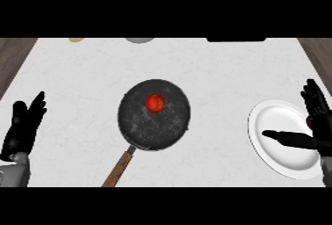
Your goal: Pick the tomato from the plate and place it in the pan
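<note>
The left hand (24, 125) rests open at the left edge of the white speckled counter (214, 66), fingers straight, holding nothing. The tomato (156, 102) sits in the round black pan (139, 132), with its wooden handle (118, 169). The right hand (310, 132), partly cut off, spreads empty over the white plate (276, 154).

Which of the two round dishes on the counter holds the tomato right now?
The black pan with the wooden handle; the tomato sits inside it. The white plate at the right holds something dark red, mostly hidden by the right hand.
</note>
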`<action>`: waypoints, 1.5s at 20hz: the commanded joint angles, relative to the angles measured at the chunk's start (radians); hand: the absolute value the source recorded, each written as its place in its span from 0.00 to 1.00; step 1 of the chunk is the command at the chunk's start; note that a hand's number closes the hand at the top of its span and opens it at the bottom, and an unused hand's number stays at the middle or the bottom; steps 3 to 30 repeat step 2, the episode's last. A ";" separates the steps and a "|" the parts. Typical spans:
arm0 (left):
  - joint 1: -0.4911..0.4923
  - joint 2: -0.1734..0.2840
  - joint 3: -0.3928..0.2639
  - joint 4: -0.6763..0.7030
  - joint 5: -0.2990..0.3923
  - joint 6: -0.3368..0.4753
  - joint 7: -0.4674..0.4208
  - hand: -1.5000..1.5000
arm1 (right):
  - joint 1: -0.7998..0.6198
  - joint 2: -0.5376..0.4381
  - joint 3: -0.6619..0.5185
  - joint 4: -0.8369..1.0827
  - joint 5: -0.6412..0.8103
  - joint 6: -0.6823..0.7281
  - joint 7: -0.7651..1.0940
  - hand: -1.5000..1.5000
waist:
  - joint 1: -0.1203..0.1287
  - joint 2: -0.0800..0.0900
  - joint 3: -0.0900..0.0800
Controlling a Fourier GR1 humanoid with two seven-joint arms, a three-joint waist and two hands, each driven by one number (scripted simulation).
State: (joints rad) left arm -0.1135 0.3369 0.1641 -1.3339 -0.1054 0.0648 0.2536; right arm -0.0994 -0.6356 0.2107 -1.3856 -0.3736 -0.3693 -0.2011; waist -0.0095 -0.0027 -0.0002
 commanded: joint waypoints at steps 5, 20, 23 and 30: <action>0.064 -0.012 0.006 -0.020 -0.008 -0.019 -0.046 0.50 | 0.117 -0.051 -0.124 -0.050 -0.011 0.099 -0.033 0.00 | 0.005 0.001 0.000; 0.064 -0.012 0.006 -0.020 -0.008 -0.019 -0.046 0.50 | 0.117 -0.051 -0.124 -0.050 -0.011 0.099 -0.033 0.00 | 0.005 0.001 0.000; 0.064 -0.012 0.006 -0.020 -0.008 -0.019 -0.046 0.50 | 0.117 -0.051 -0.124 -0.050 -0.011 0.099 -0.033 0.00 | 0.005 0.001 0.000; 0.064 -0.012 0.006 -0.020 -0.008 -0.019 -0.046 0.50 | 0.117 -0.051 -0.124 -0.050 -0.011 0.099 -0.033 0.00 | 0.005 0.001 0.000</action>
